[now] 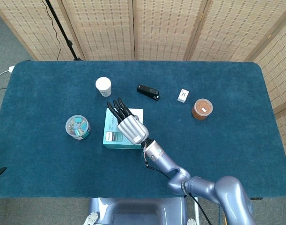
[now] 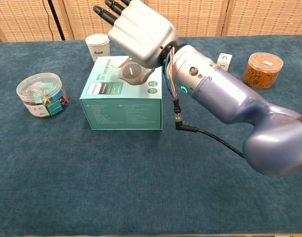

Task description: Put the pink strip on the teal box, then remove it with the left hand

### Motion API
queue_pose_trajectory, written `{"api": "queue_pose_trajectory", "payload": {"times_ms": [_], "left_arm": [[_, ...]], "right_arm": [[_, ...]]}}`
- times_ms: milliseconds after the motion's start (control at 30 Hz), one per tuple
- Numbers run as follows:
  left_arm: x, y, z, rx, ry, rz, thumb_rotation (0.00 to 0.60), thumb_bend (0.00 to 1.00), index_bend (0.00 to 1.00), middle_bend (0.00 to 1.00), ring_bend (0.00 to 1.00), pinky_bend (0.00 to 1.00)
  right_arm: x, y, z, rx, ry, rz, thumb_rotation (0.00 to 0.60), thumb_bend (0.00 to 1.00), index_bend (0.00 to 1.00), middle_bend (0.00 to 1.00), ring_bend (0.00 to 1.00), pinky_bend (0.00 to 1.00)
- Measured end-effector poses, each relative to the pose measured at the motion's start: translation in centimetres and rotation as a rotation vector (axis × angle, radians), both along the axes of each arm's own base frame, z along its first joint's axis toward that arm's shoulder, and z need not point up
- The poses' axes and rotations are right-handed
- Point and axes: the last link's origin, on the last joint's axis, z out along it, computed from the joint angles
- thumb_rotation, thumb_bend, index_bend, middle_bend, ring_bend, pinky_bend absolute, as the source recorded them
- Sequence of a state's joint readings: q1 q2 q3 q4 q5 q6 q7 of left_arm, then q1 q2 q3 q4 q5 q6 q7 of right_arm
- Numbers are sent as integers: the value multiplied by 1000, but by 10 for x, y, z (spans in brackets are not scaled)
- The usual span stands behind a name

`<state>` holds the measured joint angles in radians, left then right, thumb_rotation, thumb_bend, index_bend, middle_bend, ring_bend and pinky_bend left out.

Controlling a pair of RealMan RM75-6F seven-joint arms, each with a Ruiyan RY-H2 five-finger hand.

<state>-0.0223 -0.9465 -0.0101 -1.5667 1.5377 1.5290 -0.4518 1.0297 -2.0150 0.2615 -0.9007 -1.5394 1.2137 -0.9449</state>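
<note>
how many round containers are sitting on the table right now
3: a white paper cup behind the teal box, a clear clip jar to its left, and an orange-filled jar far right.

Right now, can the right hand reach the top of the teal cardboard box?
Probably yes: the right hand is already over the teal cardboard box, and nothing visible stands between them.

Right hand (image 1: 128, 125) over the teal box (image 1: 113, 136), dark fingers (image 1: 116, 108) extended (grasp not visible). White cup (image 1: 103, 86) and stapler (image 1: 148, 92) lie behind.
</note>
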Motion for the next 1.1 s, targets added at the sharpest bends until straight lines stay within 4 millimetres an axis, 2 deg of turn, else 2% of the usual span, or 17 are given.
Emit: {"api": "queue_pose_trajectory", "payload": {"times_ms": [233, 467, 733, 933, 1100], "left_arm": [[0, 0, 0, -1, -2, 0, 600, 0, 0, 0, 0, 0], [0, -1, 0, 2, -4, 0, 600, 0, 0, 0, 0, 0], [0, -1, 0, 0, -3, -1, 600, 0, 0, 0, 0, 0], [-2, 1, 2, 3, -14, 7, 600, 0, 0, 0, 0, 0], [-2, 1, 1, 1, -11, 4, 600, 0, 0, 0, 0, 0]], "right_arm": [[-4, 0, -2, -41, 32, 12, 600, 488, 531, 0, 0, 0], [-8, 2, -3, -57, 55, 20, 600, 486, 381, 0, 0, 0], [-11, 3, 0, -65, 61, 27, 600, 486, 354, 0, 0, 0], [-13, -2, 17, -107, 40, 44, 600, 486, 328, 0, 0, 0], [-18, -12, 45, -163, 20, 46, 600, 486, 319, 0, 0, 0]]}}
